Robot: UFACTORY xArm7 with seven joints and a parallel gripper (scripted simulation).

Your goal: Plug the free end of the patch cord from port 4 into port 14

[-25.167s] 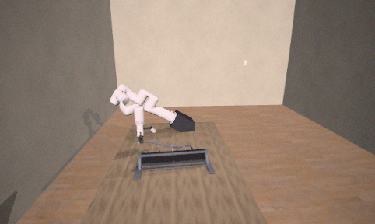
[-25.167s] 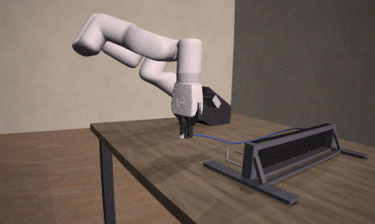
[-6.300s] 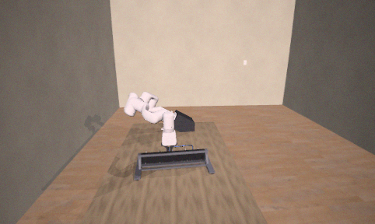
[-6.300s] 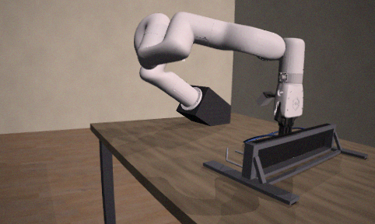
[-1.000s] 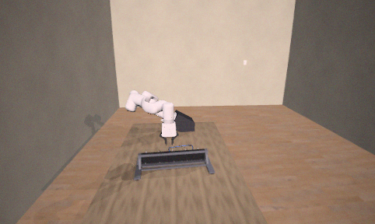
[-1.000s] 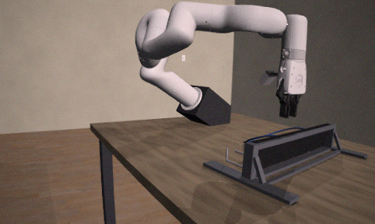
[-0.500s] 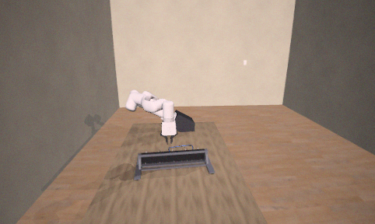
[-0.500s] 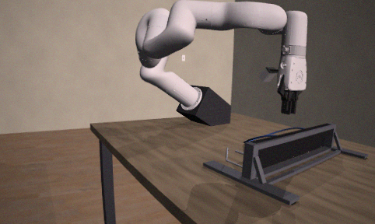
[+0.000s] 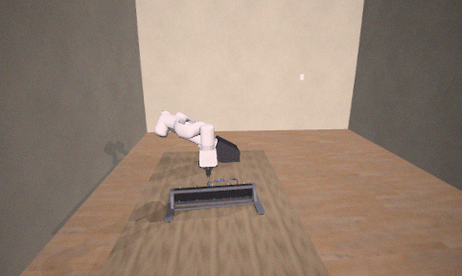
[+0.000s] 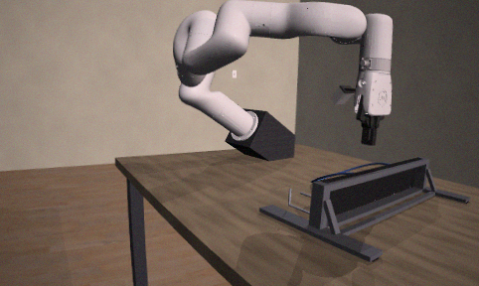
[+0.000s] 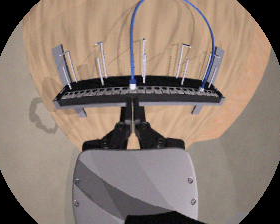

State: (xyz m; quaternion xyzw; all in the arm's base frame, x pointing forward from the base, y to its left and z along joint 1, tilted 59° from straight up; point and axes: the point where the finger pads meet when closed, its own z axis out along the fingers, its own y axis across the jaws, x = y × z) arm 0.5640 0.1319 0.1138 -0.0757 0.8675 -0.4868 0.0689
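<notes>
Supporting leg: dark, at the far left of the exterior view, cut off by the lower edge, under the table [image 9: 216, 247] [image 10: 199, 192] [image 11: 91, 30].
Arm [image 9: 189, 129] [image 10: 318, 20]: bends up and over toward the right in the exterior view; mostly out of frame in the wrist view.
Base [image 9: 227, 150] [image 10: 273, 140]: dark and angular, partly covered by the arm in the top view.
Wire hooks [image 10: 290, 197] [image 11: 101, 60]: stick out from the rack's cord side; mostly hidden behind the rack in the exterior view.
Rack [image 9: 213, 206] [image 10: 316, 205] [image 11: 176, 104]: stands on its feet on the table; number plates too small to read.
Patch cord [image 9: 222, 179] [image 10: 375, 163] [image 11: 131, 45]: loops in blue, cut off at the top of the wrist view. Left plug [image 11: 132, 85] there sits at the port row near the middle, right plug [image 11: 202, 89] near the right end. Latch and depth of the left one cannot be made out.
Gripper [image 9: 208, 173] [image 10: 368, 143] [image 11: 132, 104]: hangs above the rack, apart from it, jaws together on nothing.
</notes>
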